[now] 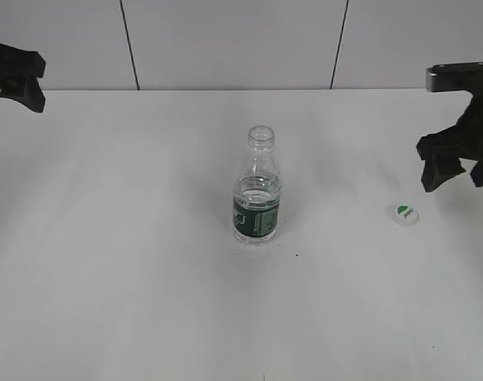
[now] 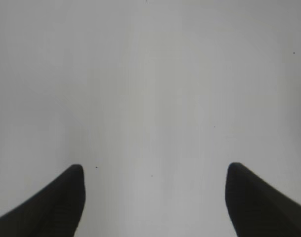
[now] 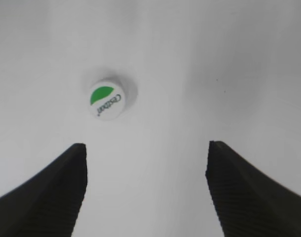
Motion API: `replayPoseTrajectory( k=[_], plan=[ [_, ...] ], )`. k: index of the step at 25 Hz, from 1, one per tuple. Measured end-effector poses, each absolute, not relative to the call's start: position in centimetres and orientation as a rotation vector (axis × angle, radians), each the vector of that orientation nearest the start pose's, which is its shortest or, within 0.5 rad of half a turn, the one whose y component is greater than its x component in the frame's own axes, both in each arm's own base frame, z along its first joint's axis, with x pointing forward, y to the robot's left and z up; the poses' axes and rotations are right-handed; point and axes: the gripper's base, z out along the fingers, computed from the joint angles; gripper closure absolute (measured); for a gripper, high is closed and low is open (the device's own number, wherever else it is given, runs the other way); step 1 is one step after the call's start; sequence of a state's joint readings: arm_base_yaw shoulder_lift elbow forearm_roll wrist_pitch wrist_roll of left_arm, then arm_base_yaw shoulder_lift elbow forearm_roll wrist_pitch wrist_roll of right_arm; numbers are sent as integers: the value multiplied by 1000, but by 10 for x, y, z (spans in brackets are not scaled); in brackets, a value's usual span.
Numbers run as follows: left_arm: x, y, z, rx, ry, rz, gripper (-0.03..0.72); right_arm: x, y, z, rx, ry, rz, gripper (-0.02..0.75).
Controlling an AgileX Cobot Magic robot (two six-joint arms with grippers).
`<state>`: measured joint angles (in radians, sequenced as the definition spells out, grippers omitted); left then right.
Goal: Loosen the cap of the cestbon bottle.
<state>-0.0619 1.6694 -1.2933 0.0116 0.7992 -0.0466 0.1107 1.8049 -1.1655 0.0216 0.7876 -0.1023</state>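
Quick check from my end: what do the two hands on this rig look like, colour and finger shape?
Both are matte black. The left hand shows two smooth tapering fingers with rounded tips. The right hand has the same wedge-shaped fingers, with no ribbing to be seen. From outside, the right hand looks blocky and angular. No cables or markings are visible.

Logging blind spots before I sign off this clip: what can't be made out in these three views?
- Left gripper: exterior view crops it at the left edge; jaws show only in the left wrist view.
- Bottle: label text too small in the exterior view; absent from both wrist views.
- Cap: its print is too small in the exterior view, sharper in the right wrist view.
- Right gripper: arm cropped at the right edge.
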Motion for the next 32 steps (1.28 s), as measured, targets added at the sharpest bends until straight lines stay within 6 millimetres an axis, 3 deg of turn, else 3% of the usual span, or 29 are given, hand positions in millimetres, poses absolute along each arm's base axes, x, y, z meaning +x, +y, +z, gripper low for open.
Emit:
replayPoseTrajectory(
  k=[5,13,17,22,27,32],
  plan=[
    [356,-22,269,26,2649,-27,161,348,14,188,-171,2908,12,165],
    [360,-21,261,34,2664,-15,161,347,9,201,-158,2857,-6,164],
    [355,-21,271,42,2647,-10,161,340,8,225,-157,2787,-16,164],
    [337,-20,303,71,2577,-6,161,320,7,268,-160,2697,-34,163],
    [312,-21,342,82,2456,-12,161,291,6,314,-154,2580,-45,163],
    [278,-19,358,80,2404,-15,161,259,5,346,-149,2522,-49,163]
  ],
)
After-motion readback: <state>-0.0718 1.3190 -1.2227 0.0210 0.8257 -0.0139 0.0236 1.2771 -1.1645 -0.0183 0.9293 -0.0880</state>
